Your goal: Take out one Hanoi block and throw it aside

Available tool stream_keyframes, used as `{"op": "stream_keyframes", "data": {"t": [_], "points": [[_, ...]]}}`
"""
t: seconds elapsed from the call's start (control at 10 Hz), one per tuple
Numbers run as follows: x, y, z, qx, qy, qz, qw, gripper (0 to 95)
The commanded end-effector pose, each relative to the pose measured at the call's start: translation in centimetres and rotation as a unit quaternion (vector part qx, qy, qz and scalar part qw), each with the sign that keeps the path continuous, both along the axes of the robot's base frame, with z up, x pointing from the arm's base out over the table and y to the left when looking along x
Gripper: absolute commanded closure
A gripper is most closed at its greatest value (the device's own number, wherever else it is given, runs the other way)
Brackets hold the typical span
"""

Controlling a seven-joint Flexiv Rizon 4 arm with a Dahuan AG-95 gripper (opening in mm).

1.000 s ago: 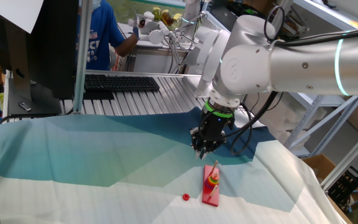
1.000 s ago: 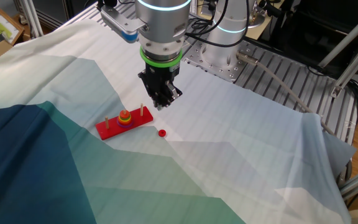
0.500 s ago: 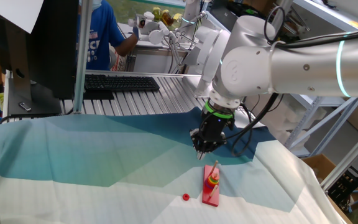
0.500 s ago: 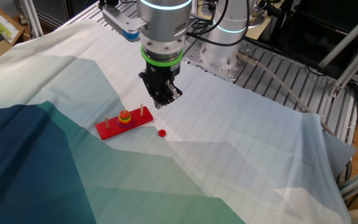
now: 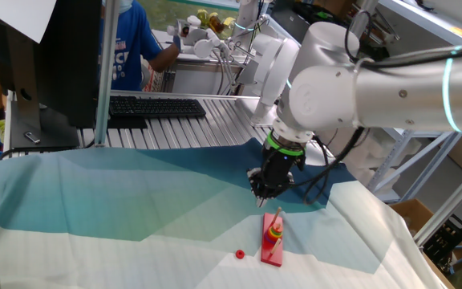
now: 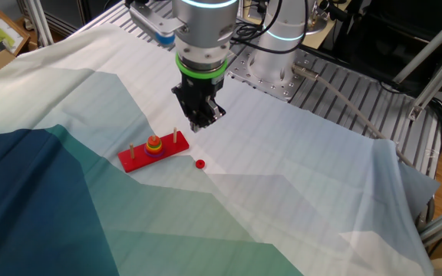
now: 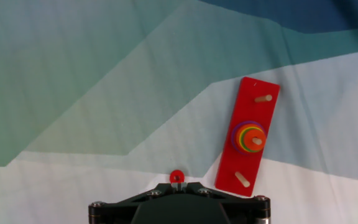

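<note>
Surface [image 6: 298,199] is draped w/ blue-green-white cloth; keyboard [image 5: 157,106] seen behind. Gripper [image 6: 199,125] hung above, apparently closed, nothing held.

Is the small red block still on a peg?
No, the small red block lies on the cloth beside the red base.

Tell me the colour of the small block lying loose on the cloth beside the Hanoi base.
Red: the loose block, clearest in the other fixed view.

Bright even light, sharp focus, soft shadows, no glare
</note>
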State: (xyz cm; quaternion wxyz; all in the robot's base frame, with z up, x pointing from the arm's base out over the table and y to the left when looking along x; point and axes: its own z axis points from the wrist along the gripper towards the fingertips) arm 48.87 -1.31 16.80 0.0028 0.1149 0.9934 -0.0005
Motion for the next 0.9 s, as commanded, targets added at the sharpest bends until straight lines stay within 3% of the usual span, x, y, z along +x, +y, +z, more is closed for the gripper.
{"op": "stream_keyframes", "data": {"t": [0.1, 0.5, 0.9], "points": [[0.2, -0.4, -0.4, 0.0, -0.002, 0.003, 1.0, 95.0], [0.3, -2.0, -1.0, -0.004, -0.014, 0.015, 0.9998, 95.0], [0.9, -2.5, -0.9, -0.016, -0.028, 0.02, 0.9993, 95.0]]}}
